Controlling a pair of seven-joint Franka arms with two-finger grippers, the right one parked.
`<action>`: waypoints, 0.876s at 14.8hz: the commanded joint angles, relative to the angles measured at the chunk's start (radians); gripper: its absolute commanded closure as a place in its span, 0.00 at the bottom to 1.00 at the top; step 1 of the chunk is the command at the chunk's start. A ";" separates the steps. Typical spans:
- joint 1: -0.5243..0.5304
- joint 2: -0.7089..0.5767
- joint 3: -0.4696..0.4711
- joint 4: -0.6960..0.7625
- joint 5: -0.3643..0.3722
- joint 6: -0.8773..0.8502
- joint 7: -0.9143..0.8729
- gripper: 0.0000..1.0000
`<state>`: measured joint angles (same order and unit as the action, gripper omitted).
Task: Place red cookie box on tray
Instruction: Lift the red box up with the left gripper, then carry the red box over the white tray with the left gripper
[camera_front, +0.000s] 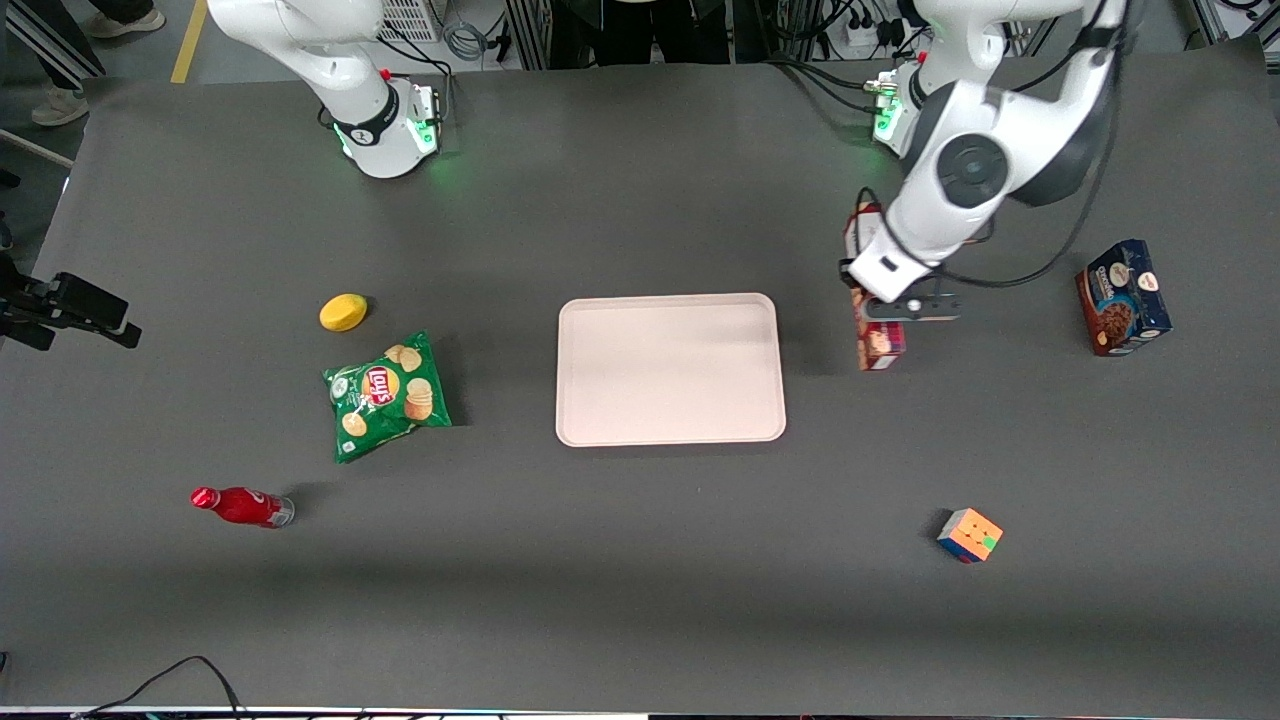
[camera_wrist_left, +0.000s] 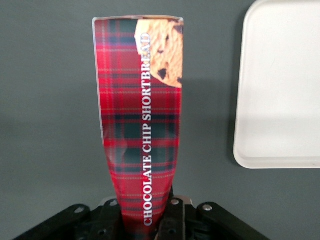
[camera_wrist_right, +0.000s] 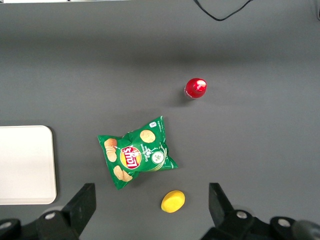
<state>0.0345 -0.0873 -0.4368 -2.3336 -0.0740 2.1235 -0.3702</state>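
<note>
The red cookie box (camera_wrist_left: 140, 125) clamped in the hand (camera_wrist_left: 145, 220) is glossy printed cardboard, faintly creased near the black plastic fingers (camera_wrist_left: 172, 220). Beside the hand, the tray (camera_wrist_left: 280, 90) is smooth, matt pale plastic. The table (camera_wrist_left: 50, 125) is matt dark grey, cloth-like.

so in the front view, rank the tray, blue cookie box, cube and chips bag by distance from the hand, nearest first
The hand grips the red box.
1. tray, beside it
2. blue cookie box, toward the working arm's end
3. cube, nearer the camera
4. chips bag, toward the parked arm's end
</note>
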 joint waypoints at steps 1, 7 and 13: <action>-0.001 -0.058 0.032 0.149 -0.003 -0.190 0.031 0.97; -0.004 -0.058 0.050 0.240 -0.038 -0.263 0.010 1.00; -0.004 -0.008 -0.121 0.273 -0.086 -0.168 -0.190 1.00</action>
<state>0.0338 -0.1355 -0.4728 -2.0971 -0.1580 1.9234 -0.4631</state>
